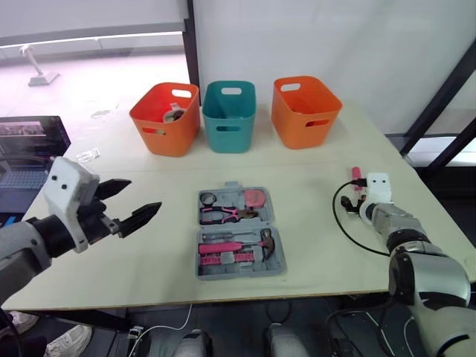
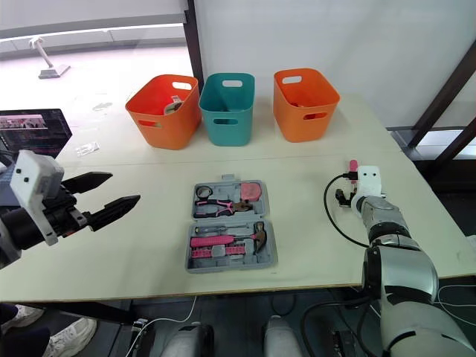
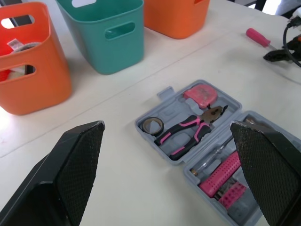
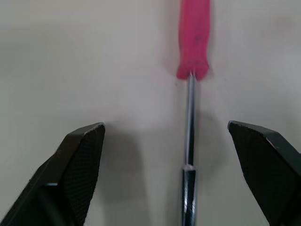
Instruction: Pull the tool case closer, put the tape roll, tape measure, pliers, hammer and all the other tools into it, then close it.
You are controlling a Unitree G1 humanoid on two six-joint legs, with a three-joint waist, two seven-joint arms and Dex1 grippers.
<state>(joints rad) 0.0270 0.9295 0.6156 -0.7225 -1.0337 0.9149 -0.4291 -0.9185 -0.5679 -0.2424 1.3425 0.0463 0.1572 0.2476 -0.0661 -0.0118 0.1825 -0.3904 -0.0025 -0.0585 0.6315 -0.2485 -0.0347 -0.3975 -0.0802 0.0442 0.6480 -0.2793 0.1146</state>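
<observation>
Right end effector [image 4: 165,125] wide over pink-handled screwdriver [image 4: 190,108], left end effector [image 1: 145,193] wide, knurled pads [image 3: 82,160]

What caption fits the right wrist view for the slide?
Right pincer open, its tips either side of the pink-handled screwdriver lying on the table.

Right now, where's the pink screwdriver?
The pink screwdriver lies on the table on the robot's right, just ahead of the open right gripper, well right of the tool case.

Teal bin [image 1: 229,115] on table [image 1: 163,260]; laptop [image 1: 30,149] at left.
</observation>
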